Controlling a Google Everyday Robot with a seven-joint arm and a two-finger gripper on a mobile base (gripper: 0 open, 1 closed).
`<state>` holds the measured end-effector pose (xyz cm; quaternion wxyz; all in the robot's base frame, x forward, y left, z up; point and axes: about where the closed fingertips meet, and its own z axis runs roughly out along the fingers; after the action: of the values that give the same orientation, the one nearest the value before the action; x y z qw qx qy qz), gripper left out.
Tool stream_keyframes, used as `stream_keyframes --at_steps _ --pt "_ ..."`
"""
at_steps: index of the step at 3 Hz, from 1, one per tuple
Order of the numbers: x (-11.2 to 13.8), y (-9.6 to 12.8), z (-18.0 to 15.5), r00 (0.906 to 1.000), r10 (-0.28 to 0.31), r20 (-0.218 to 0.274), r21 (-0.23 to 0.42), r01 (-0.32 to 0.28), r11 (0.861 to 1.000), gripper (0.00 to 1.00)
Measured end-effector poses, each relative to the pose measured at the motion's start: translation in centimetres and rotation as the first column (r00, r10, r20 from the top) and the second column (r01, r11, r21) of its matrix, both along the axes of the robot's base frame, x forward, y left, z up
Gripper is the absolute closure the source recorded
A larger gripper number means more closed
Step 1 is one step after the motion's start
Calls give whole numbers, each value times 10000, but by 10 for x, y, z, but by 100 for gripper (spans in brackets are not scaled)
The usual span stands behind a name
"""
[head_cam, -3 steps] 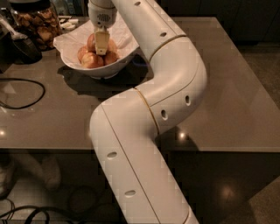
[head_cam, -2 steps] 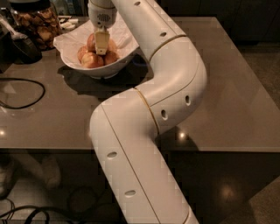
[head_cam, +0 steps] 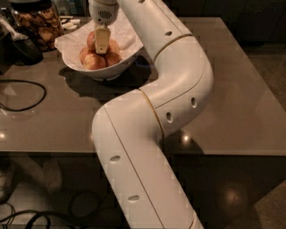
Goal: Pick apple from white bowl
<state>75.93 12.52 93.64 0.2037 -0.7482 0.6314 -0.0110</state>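
The white bowl stands at the far left of the grey table, its wavy rim rising high at the back right. It holds several apples. The reddest apple lies at the back of the pile, with paler yellow-orange apples in front of it. My gripper reaches straight down into the bowl from the wrist and sits right against the red apple, covering its right side. I cannot tell whether it holds the apple.
A glass jar of brown snacks stands behind the bowl on the left, beside a dark object. A black cable loops on the table's left. My arm's thick white links cross the table's middle.
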Motion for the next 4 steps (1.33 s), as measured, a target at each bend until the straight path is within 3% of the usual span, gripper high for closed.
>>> stream_keyframes --at_steps 1,2,3,4 --pt "2 -1 33 9977 -254 635 569 218 9981 100" --pt "2 -4 49 9950 -476 880 971 389 9945 100" --pt "-3 -7 72 9918 -333 1230 1591 134 9872 100" --pt "-20 -9 96 9883 74 1521 2348 -434 9711 100"
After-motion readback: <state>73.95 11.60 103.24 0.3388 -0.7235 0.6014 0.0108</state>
